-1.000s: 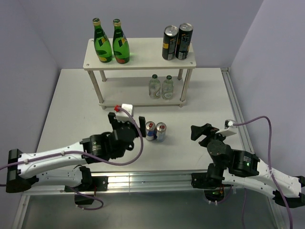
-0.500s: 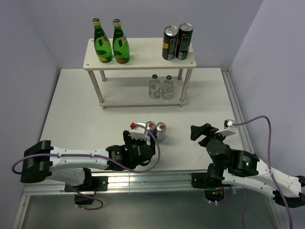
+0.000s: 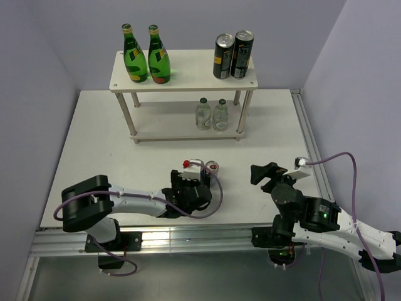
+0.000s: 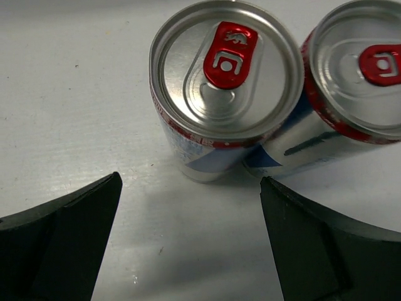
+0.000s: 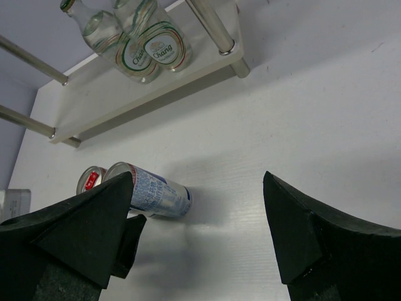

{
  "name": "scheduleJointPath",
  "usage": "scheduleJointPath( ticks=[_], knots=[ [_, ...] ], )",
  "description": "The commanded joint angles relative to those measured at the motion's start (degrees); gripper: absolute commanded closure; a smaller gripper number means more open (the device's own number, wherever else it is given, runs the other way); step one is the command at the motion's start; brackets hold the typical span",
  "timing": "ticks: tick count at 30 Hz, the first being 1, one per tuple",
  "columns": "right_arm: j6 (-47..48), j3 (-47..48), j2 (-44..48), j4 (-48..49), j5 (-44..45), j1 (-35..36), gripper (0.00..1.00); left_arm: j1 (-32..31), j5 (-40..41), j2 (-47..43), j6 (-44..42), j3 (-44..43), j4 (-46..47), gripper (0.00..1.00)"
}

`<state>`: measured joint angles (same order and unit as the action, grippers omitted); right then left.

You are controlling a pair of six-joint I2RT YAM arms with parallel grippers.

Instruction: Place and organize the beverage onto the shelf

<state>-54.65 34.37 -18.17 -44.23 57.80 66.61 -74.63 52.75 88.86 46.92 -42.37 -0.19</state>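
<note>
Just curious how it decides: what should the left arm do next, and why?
Probably ease the left gripper forward around the nearer can: its jaws are open, and the can sits just ahead between them, untouched. Careful: the second can touches it.

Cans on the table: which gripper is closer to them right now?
Left. The left gripper is open right beside the cans, on their near side; the right gripper is well apart, off to their right.
</note>
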Motion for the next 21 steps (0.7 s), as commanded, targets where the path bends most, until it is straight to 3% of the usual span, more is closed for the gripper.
scheduleJointPath(
  ticks=[1, 11, 15, 17, 18, 19, 21],
  knots=[
    [-0.54, 0.43, -0.11, 0.37, 1.61, 0.28, 0.09, 1.5, 2.36, 1.4, -3.05, -1.75, 6.4, 0.01],
    [-0.28, 0.35, -0.55, 0.81, 1.53, 0.36, 0.09, 7.74, -2.12, 3.86, -12.19, -0.35, 20.82, 0.01],
    [-0.28, 0.35, -0.37, 0.81, 1.61, 0.36, 0.09, 9.33, -3.27, 5.79, -13.69, -1.05, 23.12, 0.15],
    [-0.45, 0.35, -0.37, 0.63, 1.61, 0.36, 0.09, 9.68, -3.01, 6.06, -13.87, -1.05, 23.65, 0.32],
    [-0.54, 0.35, -0.28, 0.63, 1.61, 0.28, 0.09, 9.77, -3.18, 6.15, -14.04, -1.05, 24.09, 0.45],
    [-0.54, 0.35, -0.28, 0.63, 1.61, 0.28, 0.09, 9.85, -3.18, 6.24, -14.22, -1.14, 24.0, 0.72],
    [-0.54, 0.35, -0.37, 0.63, 1.7, 0.28, 0.09, 10.03, -2.22, 5.89, -14.04, -1.49, 23.22, 0.88]
  ],
)
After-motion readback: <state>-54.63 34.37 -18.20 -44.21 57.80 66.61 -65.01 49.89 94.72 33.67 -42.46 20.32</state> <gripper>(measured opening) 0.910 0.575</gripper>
